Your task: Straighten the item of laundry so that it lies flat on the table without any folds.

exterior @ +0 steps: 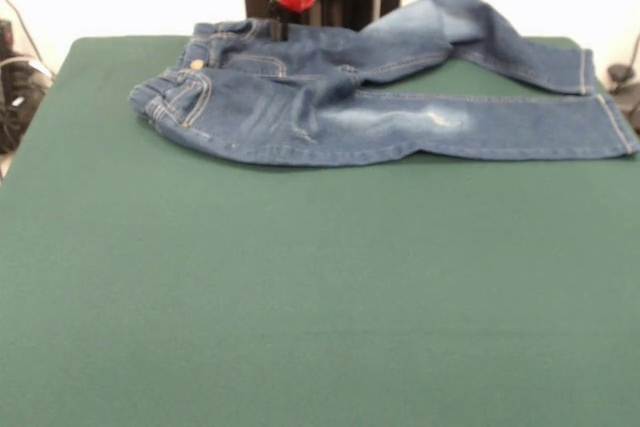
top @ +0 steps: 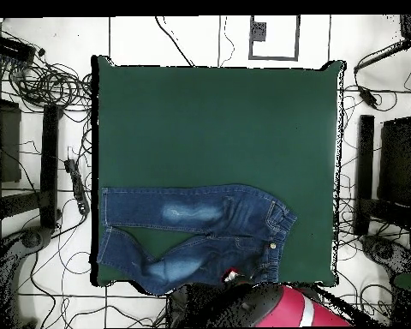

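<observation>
The item of laundry (exterior: 330, 112), a small pair of blue jeans with orange stitching, lies along the far side of the green table (exterior: 300, 297). Its waistband and brass button are at the left, and the legs run to the right. The near leg lies straight with a pale patch. The far leg humps up at the knee and angles away. The hip area is rumpled. My gripper (exterior: 277, 25), under a red collar, hangs at the far edge of the waistband; its state is hidden. From overhead the jeans (top: 192, 231) lie near the table's (top: 217, 128) bottom edge, with the gripper (top: 231, 276) at their rim.
Cables and dark equipment (top: 38, 77) lie on the floor around the table on both sides. A black stand (top: 367, 171) runs along the right edge in the overhead view. Cables (exterior: 15, 87) show at the left in the front view.
</observation>
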You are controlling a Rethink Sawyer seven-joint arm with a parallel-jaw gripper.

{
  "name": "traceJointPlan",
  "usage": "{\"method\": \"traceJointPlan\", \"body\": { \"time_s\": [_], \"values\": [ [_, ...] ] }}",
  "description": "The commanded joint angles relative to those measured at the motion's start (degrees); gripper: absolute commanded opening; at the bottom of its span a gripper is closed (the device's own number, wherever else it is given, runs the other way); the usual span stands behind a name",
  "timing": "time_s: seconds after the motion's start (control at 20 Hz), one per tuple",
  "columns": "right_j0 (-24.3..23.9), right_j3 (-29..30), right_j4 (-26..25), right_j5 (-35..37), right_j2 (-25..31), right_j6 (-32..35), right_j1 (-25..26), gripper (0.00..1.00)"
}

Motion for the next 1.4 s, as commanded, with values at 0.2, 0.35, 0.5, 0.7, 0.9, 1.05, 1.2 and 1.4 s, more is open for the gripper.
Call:
{"method": "traceJointPlan", "body": {
  "time_s": [0.2,0.35,0.5,0.7,0.9,1.05,1.2,1.4],
  "values": [
    [-4.6,-15.1,-1.1,3.0,11.6,-2.2,2.7,0.0],
    [-8.5,-17.2,-5.6,6.4,15.6,-5.9,1.8,0.0],
    [-10.7,-18.1,-9.9,9.4,18.1,-8.6,-0.5,0.0],
    [-13.8,-18.3,-10.7,16.6,22.1,-11.3,-2.9,0.0],
    [-15.4,-18.6,-9.3,21.6,24.4,-11.2,-3.7,0.0],
    [-19.1,-18.5,-8.8,25.0,28.8,-12.6,-1.5,0.0],
    [-22.5,-19.0,-12.8,23.3,32.2,-14.2,0.5,0.0],
    [-28.0,-17.1,-12.9,31.3,37.5,-23.3,-2.5,0.0]
  ]
}}
